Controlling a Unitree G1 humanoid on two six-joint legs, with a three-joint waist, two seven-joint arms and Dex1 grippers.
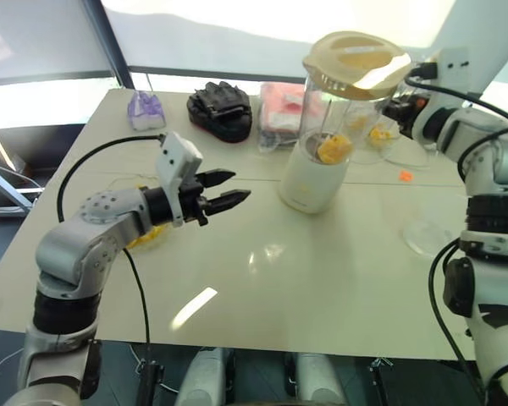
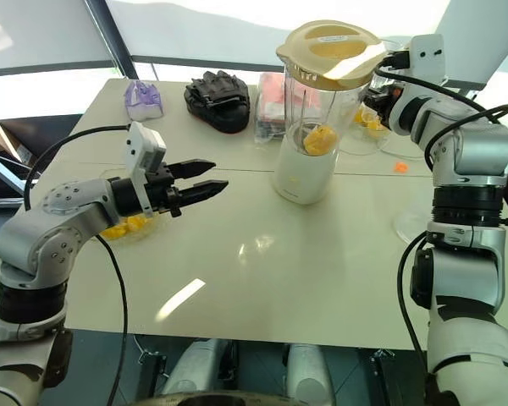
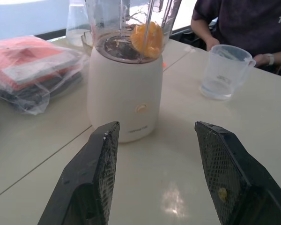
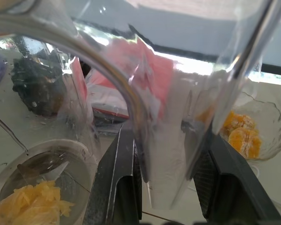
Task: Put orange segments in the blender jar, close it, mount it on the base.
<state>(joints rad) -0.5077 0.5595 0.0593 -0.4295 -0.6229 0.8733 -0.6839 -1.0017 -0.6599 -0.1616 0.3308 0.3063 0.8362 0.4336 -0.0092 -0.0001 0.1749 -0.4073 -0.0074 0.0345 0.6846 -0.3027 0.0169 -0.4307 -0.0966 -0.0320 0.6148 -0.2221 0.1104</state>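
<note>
The clear blender jar (image 1: 334, 110) stands on its white base (image 1: 309, 182) at mid-table, with the tan lid (image 1: 356, 55) on top. Orange segments (image 1: 333, 150) lie at the bottom of the jar. My right gripper (image 4: 168, 136) is behind the jar on its right, shut on the jar's clear handle (image 4: 161, 159), one black finger on each side. My left gripper (image 1: 240, 185) hovers above the table to the left of the base, open and holding nothing; in the left wrist view it (image 3: 157, 125) faces the base (image 3: 124, 93) head-on.
A glass bowl of orange segments (image 1: 148, 237) sits under my left forearm, another bowl (image 4: 243, 131) behind the jar. A black glove-like object (image 1: 220, 110), a purple item (image 1: 146, 108) and pink packets (image 1: 279, 114) line the far edge. A clear cup (image 3: 225, 70) stands before a seated person (image 3: 239, 23).
</note>
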